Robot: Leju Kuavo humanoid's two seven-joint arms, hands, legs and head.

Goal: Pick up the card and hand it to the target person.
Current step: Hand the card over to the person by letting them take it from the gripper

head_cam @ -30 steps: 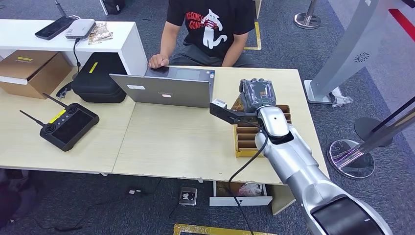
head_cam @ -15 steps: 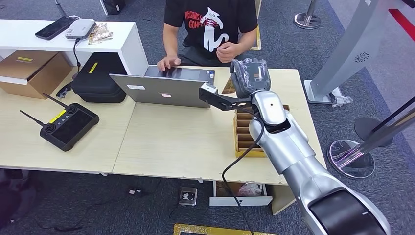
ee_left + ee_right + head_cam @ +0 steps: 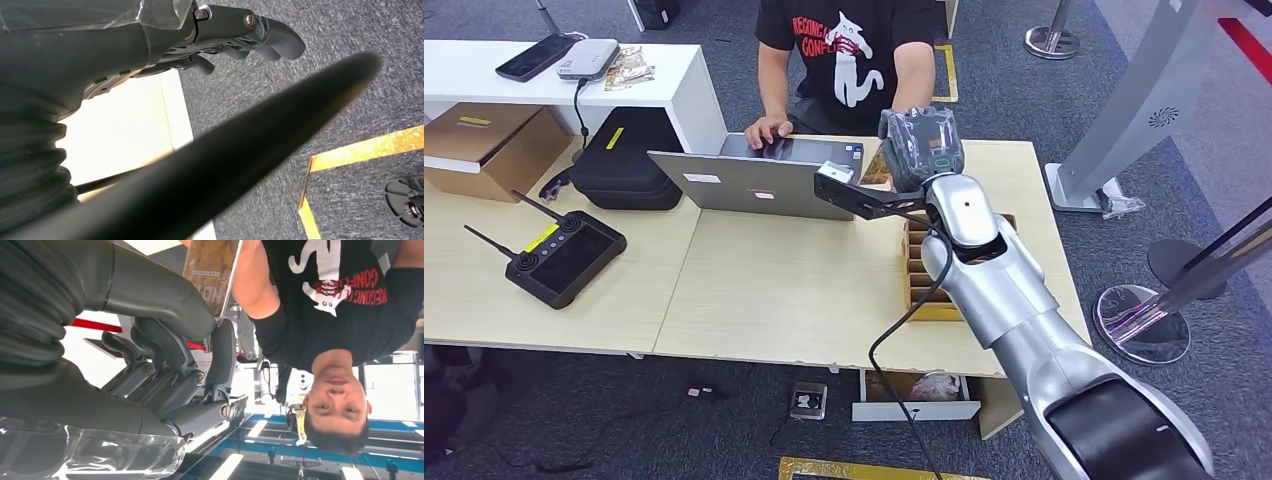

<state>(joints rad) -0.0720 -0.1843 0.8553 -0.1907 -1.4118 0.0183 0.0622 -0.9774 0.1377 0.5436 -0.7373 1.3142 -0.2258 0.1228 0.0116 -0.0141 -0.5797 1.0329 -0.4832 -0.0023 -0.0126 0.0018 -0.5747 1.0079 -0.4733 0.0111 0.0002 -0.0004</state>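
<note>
Holding the card [image 3: 212, 270] pinched between thumb and finger, the right hand [image 3: 921, 148] reached across the tabletop [image 3: 784, 285] toward the seated person [image 3: 849, 60].

The right hand hovered over the far edge of the tabletop, just beside the open laptop [image 3: 759, 180] and beyond the wooden card box [image 3: 921, 290], with the card raised in front of the person's black T-shirt; the person's one hand [image 3: 769, 130] rested on the laptop. In the left wrist view the left hand [image 3: 240, 35] hung beside the tabletop edge above the carpet, its fingers stretched out open with nothing in them. A black remote controller [image 3: 559, 255] lay on the left part of the tabletop, well apart from the card.
</note>
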